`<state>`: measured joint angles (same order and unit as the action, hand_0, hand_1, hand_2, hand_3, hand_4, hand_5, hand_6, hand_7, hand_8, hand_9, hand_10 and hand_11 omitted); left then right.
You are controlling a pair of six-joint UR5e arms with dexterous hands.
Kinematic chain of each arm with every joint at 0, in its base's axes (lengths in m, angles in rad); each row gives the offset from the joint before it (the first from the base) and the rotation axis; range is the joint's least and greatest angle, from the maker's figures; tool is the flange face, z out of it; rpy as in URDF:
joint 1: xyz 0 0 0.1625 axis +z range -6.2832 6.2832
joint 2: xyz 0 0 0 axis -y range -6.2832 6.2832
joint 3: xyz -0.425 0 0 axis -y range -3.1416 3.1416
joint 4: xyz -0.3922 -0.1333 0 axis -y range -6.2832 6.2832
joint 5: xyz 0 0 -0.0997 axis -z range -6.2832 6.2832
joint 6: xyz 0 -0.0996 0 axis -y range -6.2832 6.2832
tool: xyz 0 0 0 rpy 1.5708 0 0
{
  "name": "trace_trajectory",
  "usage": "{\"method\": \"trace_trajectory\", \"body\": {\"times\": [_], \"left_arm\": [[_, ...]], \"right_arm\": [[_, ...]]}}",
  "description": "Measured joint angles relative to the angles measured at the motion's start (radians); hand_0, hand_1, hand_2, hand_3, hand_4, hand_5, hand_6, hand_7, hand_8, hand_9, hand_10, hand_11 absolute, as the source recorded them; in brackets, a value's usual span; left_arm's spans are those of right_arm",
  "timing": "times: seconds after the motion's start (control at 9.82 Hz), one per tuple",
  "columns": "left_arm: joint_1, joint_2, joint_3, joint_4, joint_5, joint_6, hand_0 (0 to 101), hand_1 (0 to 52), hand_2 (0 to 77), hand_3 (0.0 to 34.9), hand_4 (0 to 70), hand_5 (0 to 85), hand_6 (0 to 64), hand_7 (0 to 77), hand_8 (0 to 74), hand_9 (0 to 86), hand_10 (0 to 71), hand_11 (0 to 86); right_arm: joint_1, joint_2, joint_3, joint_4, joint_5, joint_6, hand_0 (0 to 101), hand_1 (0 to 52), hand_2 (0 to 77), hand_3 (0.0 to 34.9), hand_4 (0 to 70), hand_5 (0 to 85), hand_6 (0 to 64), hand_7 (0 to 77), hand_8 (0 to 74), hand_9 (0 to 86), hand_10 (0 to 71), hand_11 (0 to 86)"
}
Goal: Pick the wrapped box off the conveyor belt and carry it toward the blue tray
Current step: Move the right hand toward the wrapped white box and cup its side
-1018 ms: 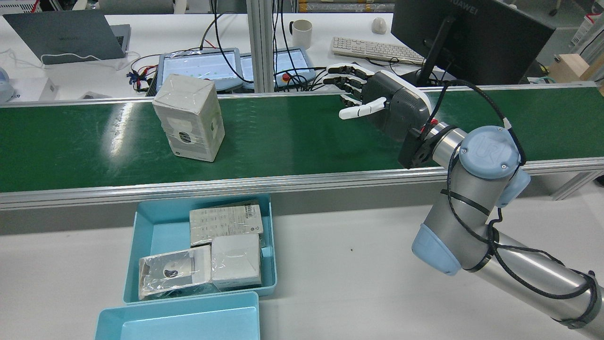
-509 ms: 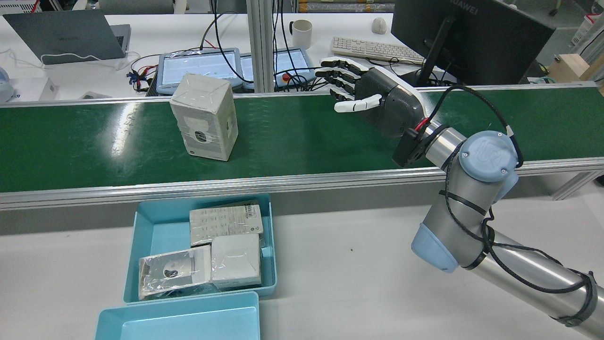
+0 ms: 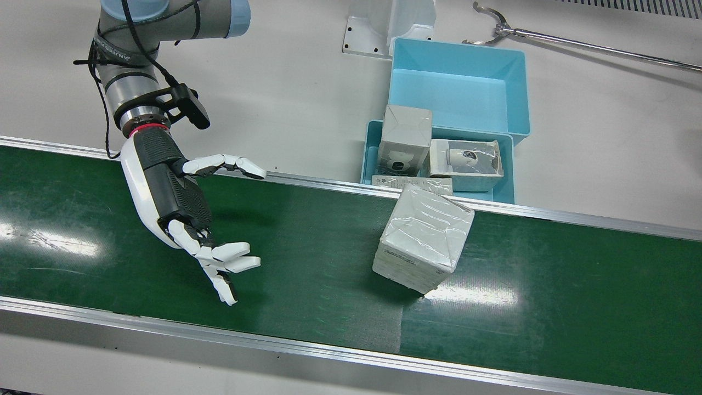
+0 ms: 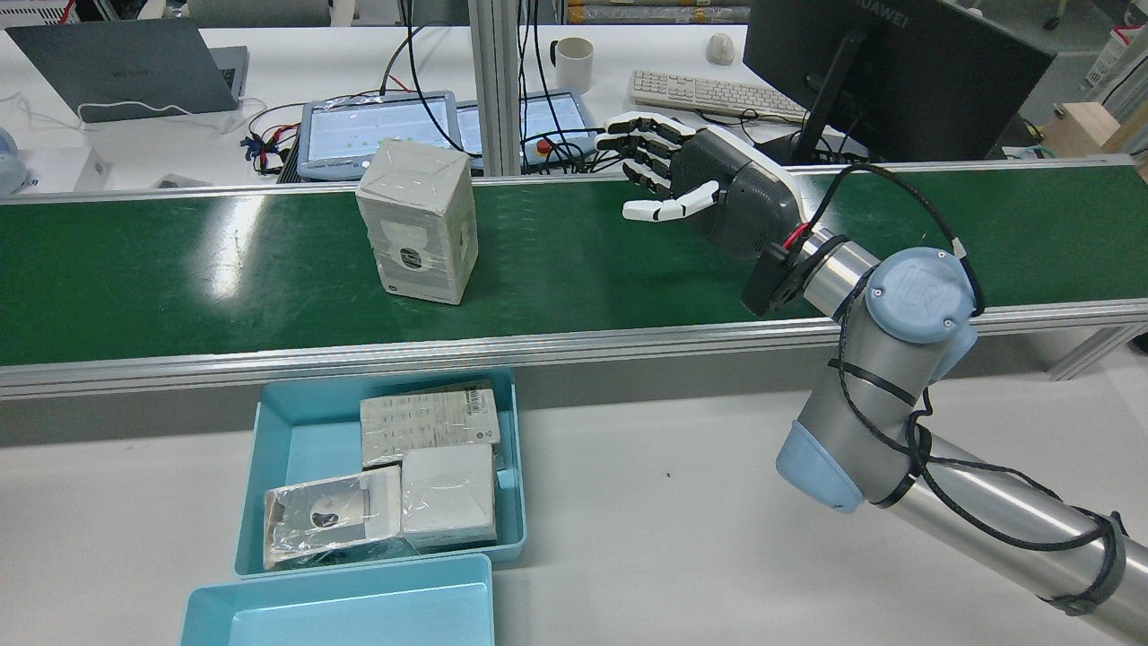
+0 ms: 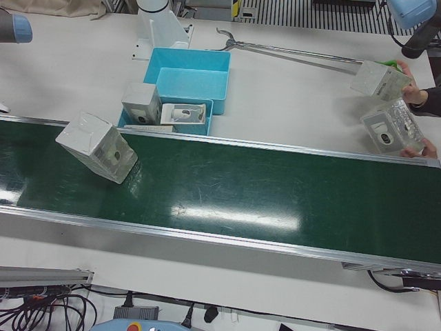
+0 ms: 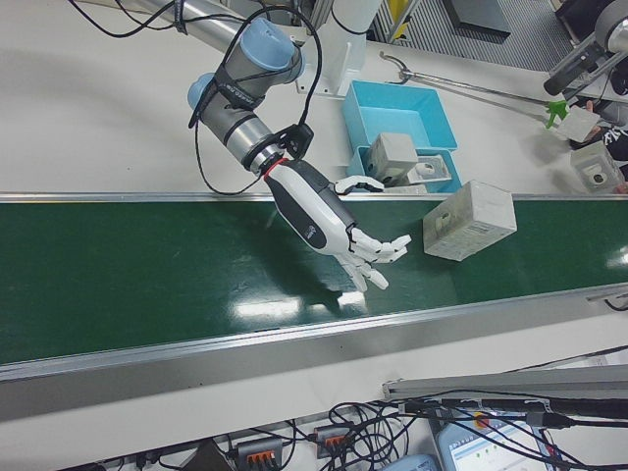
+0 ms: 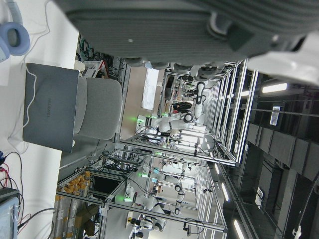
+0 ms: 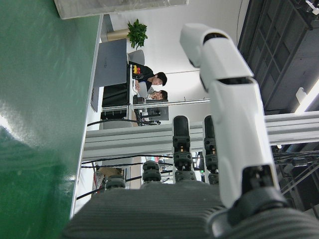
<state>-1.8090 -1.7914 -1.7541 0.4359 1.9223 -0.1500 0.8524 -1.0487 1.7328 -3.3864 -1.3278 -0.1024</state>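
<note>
Conveyor belt (image 3: pixel 307 247): dark green, glossy white glare patches, silver metal rails. Wrapped box (image 3: pixel 422 241): pale grey-white under clear shiny film, round dark mark on one face. Right hand (image 3: pixel 181 214): white shell, black ribbed palm panel, black segments between white finger parts; red ring at wrist. Right arm (image 4: pixel 897 359): silver tubes, light blue joint caps, black cable. Blue tray (image 3: pixel 493 126): light turquoise, holding grey-white wrapped boxes. Table (image 4: pixel 682 502): off-white.
</note>
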Motion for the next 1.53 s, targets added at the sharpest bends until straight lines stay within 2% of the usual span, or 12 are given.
{"method": "trace_trajectory", "body": {"times": [0.2, 0.31, 0.51, 0.61, 0.71, 0.81, 1.02, 1.12, 1.32, 1.43, 1.53], "left_arm": [[0.000, 0.000, 0.000, 0.000, 0.000, 0.000, 0, 0.0, 0.5, 0.0, 0.0, 0.5, 0.0, 0.0, 0.0, 0.0, 0.0, 0.0], [0.000, 0.000, 0.000, 0.000, 0.000, 0.000, 0, 0.0, 0.5, 0.0, 0.0, 0.5, 0.0, 0.0, 0.0, 0.0, 0.0, 0.0], [0.000, 0.000, 0.000, 0.000, 0.000, 0.000, 0, 0.0, 0.5, 0.0, 0.0, 0.5, 0.0, 0.0, 0.5, 0.0, 0.5, 0.0], [0.000, 0.000, 0.000, 0.000, 0.000, 0.000, 0, 0.0, 0.5, 0.0, 0.0, 0.5, 0.0, 0.0, 0.5, 0.0, 0.5, 0.0], [0.000, 0.000, 0.000, 0.000, 0.000, 0.000, 0, 0.0, 0.5, 0.0, 0.0, 1.1, 0.0, 0.0, 0.5, 0.0, 0.5, 0.0], [0.000, 0.000, 0.000, 0.000, 0.000, 0.000, 0, 0.0, 0.5, 0.0, 0.0, 1.1, 0.0, 0.0, 0.0, 0.0, 0.0, 0.0], [0.000, 0.000, 0.000, 0.000, 0.000, 0.000, 0, 0.0, 0.5, 0.0, 0.0, 1.1, 0.5, 0.5, 0.0, 0.0, 0.0, 0.0], [0.000, 0.000, 0.000, 0.000, 0.000, 0.000, 0, 0.0, 0.5, 0.0, 0.0, 1.1, 0.0, 0.0, 0.0, 0.0, 0.5, 0.0], [0.000, 0.000, 0.000, 0.000, 0.000, 0.000, 0, 0.0, 0.5, 0.0, 0.0, 1.1, 0.0, 0.5, 0.5, 0.0, 0.5, 0.0], [0.000, 0.000, 0.000, 0.000, 0.000, 0.000, 0, 0.0, 0.5, 0.0, 0.0, 1.1, 0.0, 0.5, 0.5, 0.0, 0.5, 0.0], [0.000, 0.000, 0.000, 0.000, 0.000, 0.000, 0, 0.0, 0.5, 0.0, 0.0, 1.1, 0.0, 0.0, 0.5, 0.0, 0.5, 0.0]], "right_arm": [[0.001, 0.001, -0.008, -0.002, 0.000, -0.002, 53, 22.9, 25.6, 12.1, 14.2, 31.1, 7.6, 27.3, 2.7, 8.7, 0.0, 2.2], [-0.001, 0.001, -0.010, -0.002, -0.001, -0.006, 52, 20.7, 22.4, 13.6, 14.2, 31.1, 7.1, 28.4, 2.2, 8.7, 0.5, 1.6], [-0.004, 0.003, -0.011, -0.002, 0.000, -0.014, 52, 20.7, 22.4, 13.3, 14.2, 31.1, 7.1, 27.8, 1.6, 8.2, 0.5, 1.6], [-0.005, 0.003, -0.011, -0.003, 0.000, -0.016, 52, 19.6, 22.4, 14.3, 14.7, 31.1, 7.6, 27.3, 2.2, 7.6, 0.5, 1.6], [-0.007, 0.004, -0.012, -0.004, 0.001, -0.021, 51, 19.6, 21.3, 13.7, 14.7, 31.1, 7.6, 27.8, 2.2, 7.6, 0.5, 1.6], [-0.009, 0.005, -0.012, -0.010, 0.001, -0.030, 51, 16.9, 20.7, 14.3, 14.7, 31.1, 7.6, 27.8, 1.6, 7.6, 0.5, 1.6], [-0.015, 0.012, -0.012, -0.033, 0.003, -0.047, 49, 14.7, 15.3, 16.8, 14.7, 30.0, 7.6, 27.8, 0.0, 7.1, 0.0, 1.6], [-0.018, 0.020, -0.012, -0.046, 0.003, -0.055, 49, 15.3, 15.3, 17.4, 10.9, 30.0, 7.6, 27.8, 0.0, 7.1, 0.0, 1.6], [-0.022, 0.034, -0.012, -0.064, 0.004, -0.063, 50, 16.4, 14.7, 17.3, 13.1, 31.1, 7.6, 27.8, 0.0, 7.1, 0.0, 1.6], [-0.026, 0.038, -0.011, -0.071, 0.009, -0.066, 50, 16.4, 15.8, 18.8, 13.1, 31.1, 7.6, 27.8, 1.6, 6.5, 0.0, 1.6], [-0.035, 0.040, -0.011, -0.075, 0.017, -0.068, 50, 18.0, 19.1, 18.7, 13.6, 31.1, 7.6, 28.9, 1.6, 7.1, 0.0, 1.6]]}}
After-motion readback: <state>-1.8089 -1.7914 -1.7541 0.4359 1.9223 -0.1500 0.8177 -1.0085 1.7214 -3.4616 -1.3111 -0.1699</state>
